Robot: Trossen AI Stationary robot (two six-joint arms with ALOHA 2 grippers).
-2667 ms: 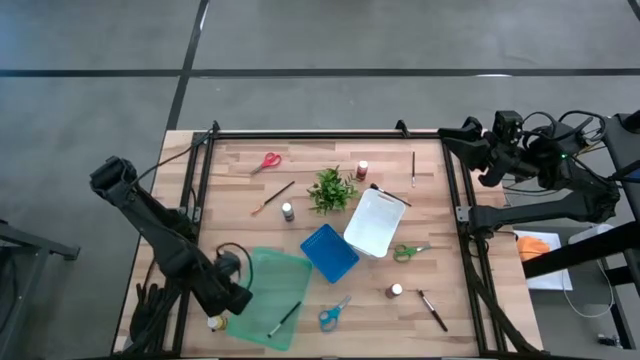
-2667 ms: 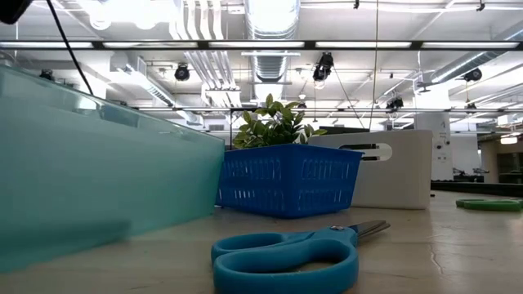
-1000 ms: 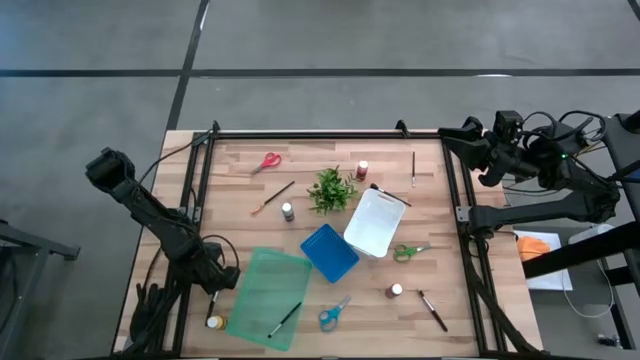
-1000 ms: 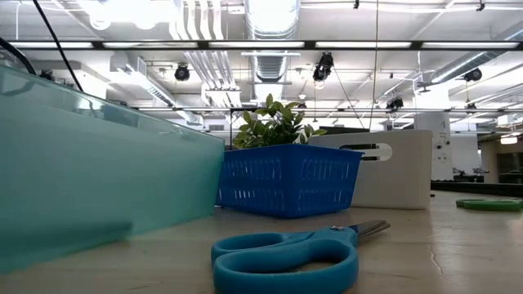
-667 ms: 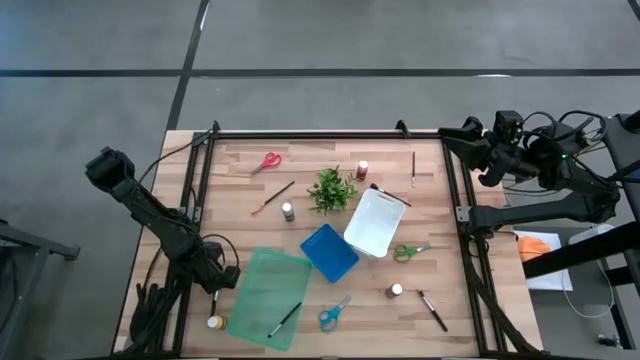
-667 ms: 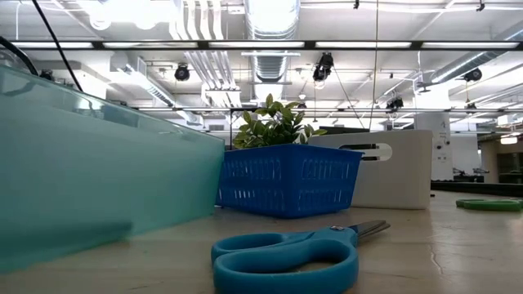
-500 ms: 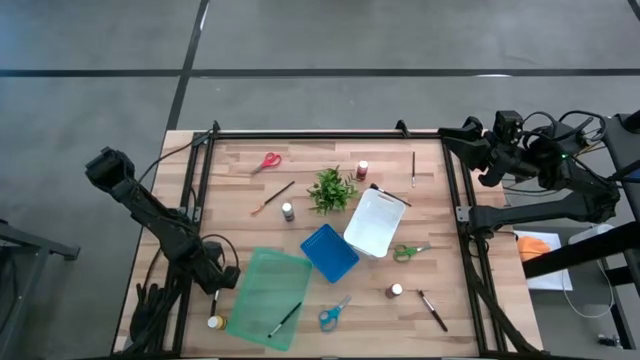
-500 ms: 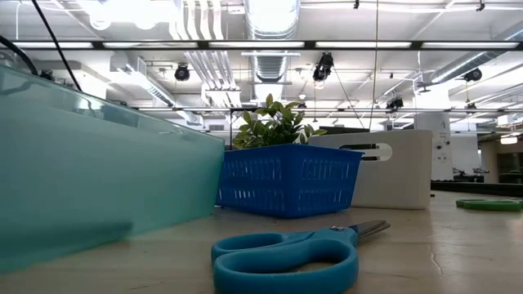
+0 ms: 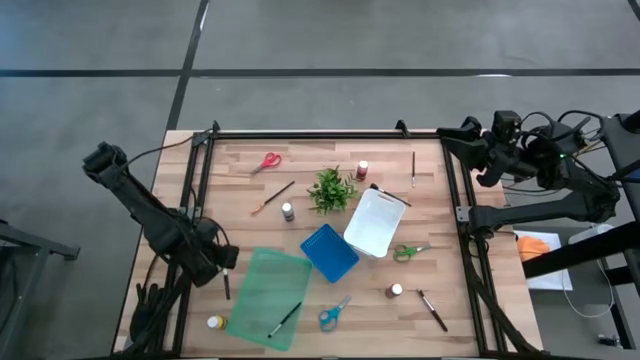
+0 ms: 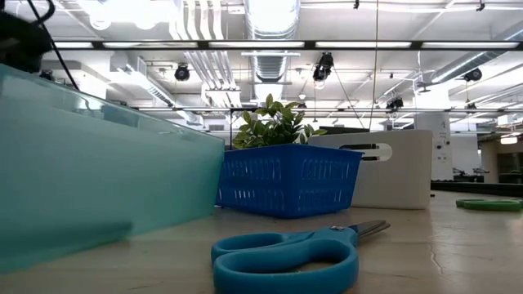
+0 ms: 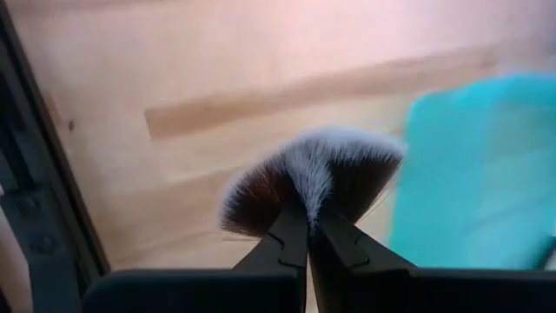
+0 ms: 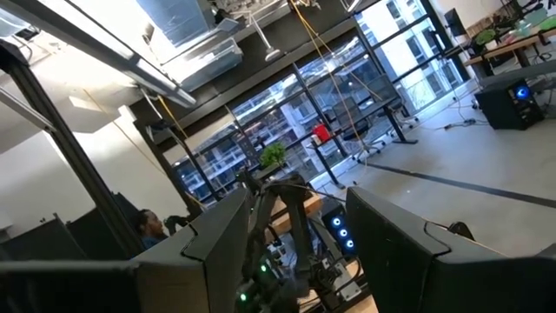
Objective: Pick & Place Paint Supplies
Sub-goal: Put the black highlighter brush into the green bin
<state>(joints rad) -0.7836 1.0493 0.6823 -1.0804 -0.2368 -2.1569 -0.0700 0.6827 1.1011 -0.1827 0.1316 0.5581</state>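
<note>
Left wrist view: the left tool [image 11: 306, 228] is clenched on the broad brush [image 11: 313, 169], its two fingers pressed together with the dark, pale-tipped bristles fanning out just past them. Beyond the bristles lie bare bench [image 11: 174, 78] and, to one side, the edge of the green tray [image 11: 473, 174].

High view: the left tool [image 9: 218, 262] sits over the bench's front left part, just beside the tray's [image 9: 262, 290] left rim. The brush [image 9: 226, 287] hangs from it, handle trailing toward the front edge, over bench wood and not over the tray.

Change noted: half a second ago the brush lay flat beside the yellow-capped bottle [image 9: 213, 322] with the tool low upon it. It is now off that spot and carried, and the arm has drawn back and up. The bottle remains where it was.

Assessment: the pick appears complete and the placing leg has begun. The likely destination is the green tray, which already holds one thin brush [image 9: 285, 319]. The grip is near the bristle end, so the handle may swing.

Outlying items: the blue scissors [image 9: 334, 313], blue basket [image 9: 329, 252] and white bin [image 9: 375, 222] are unchanged. The right tool [image 12: 300, 261] waits off the bench's right rear corner, fingers apart and empty.
</note>
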